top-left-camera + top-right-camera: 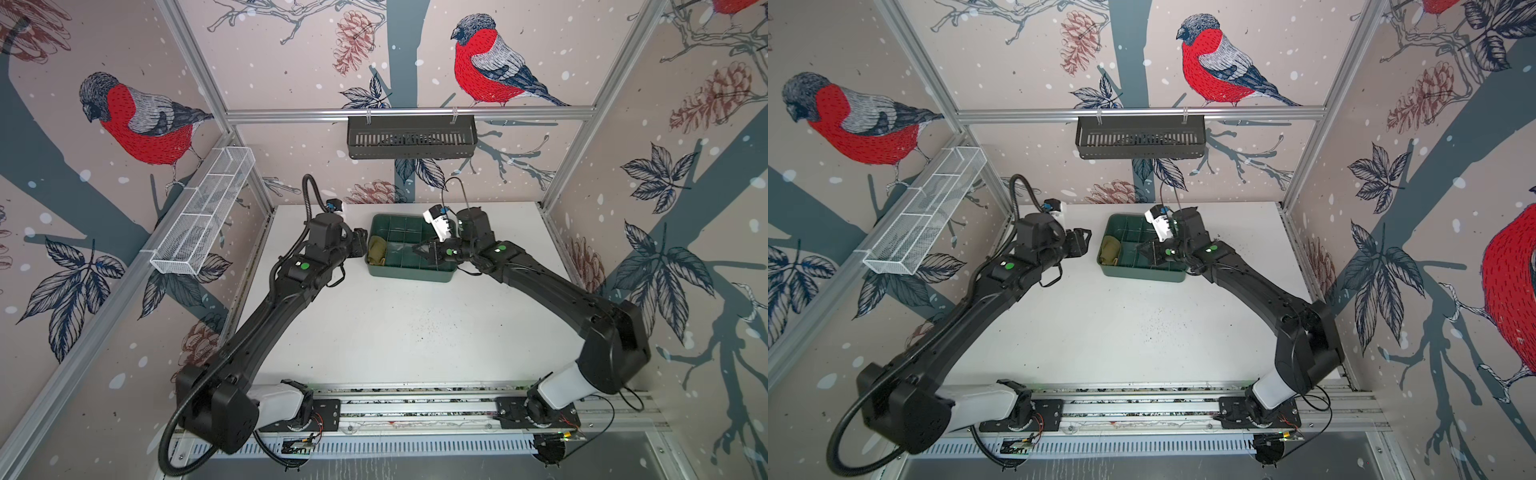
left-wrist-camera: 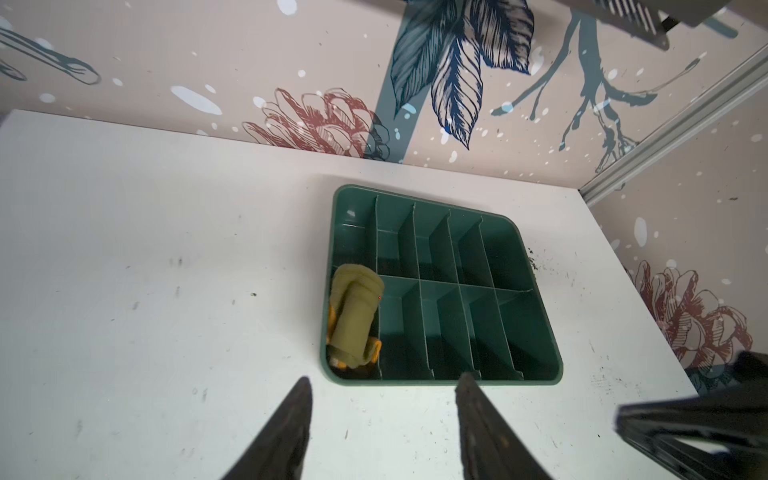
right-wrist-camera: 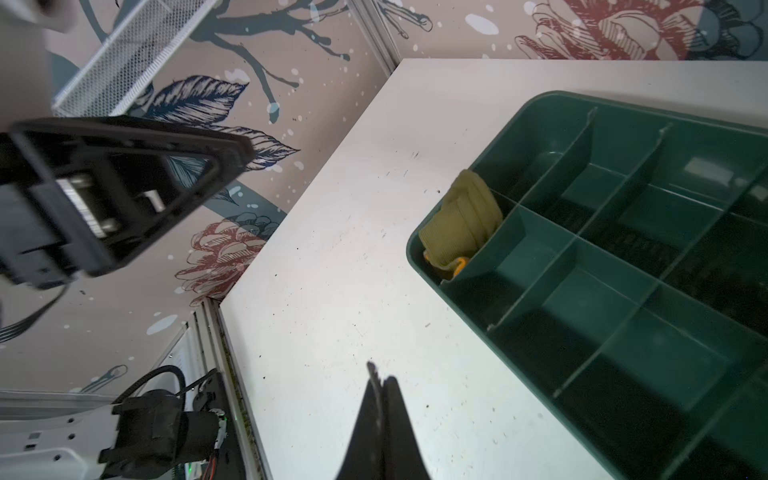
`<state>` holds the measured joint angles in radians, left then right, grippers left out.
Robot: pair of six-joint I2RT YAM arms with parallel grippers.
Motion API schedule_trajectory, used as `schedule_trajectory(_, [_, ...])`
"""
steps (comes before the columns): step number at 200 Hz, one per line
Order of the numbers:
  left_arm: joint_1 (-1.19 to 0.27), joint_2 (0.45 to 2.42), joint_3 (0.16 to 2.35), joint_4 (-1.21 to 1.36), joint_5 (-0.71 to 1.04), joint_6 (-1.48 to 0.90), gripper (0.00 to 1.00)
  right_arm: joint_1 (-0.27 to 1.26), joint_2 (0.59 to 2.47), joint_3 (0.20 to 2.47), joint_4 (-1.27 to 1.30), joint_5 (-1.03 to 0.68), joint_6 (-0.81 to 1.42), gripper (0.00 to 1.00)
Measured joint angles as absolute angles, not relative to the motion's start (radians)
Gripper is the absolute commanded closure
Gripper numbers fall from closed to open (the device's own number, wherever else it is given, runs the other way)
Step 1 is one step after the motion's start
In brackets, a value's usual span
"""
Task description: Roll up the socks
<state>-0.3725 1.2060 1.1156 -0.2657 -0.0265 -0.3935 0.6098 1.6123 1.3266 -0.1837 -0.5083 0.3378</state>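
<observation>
The socks lie rolled into one olive-green bundle with orange showing at its end, in the front-left compartment of the dark green tray. The left wrist view shows the socks inside the tray, beyond my left gripper. That gripper hovers just left of the tray, open with nothing between its fingers. My right gripper is over the tray's middle, shut with nothing in it. In the right wrist view the socks sit at the tray's corner.
A white wire basket hangs on the left wall. A black slotted basket hangs on the back wall above the tray. The arms' mounting rail runs along the table's front edge. Dark specks dot the white tabletop.
</observation>
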Motion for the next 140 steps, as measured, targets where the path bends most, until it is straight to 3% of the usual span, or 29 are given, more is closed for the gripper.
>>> schedule_trajectory(60, [-0.327,0.975,0.953,-0.221,0.016,-0.4,0.38,0.737,2.0,1.73,-0.284,-0.256,0.245,0.98])
schedule_trajectory(140, [-0.282,0.929,0.904,-0.214,0.059,-0.402,0.36,0.832,2.345,2.144,-0.433,0.033,0.118,0.98])
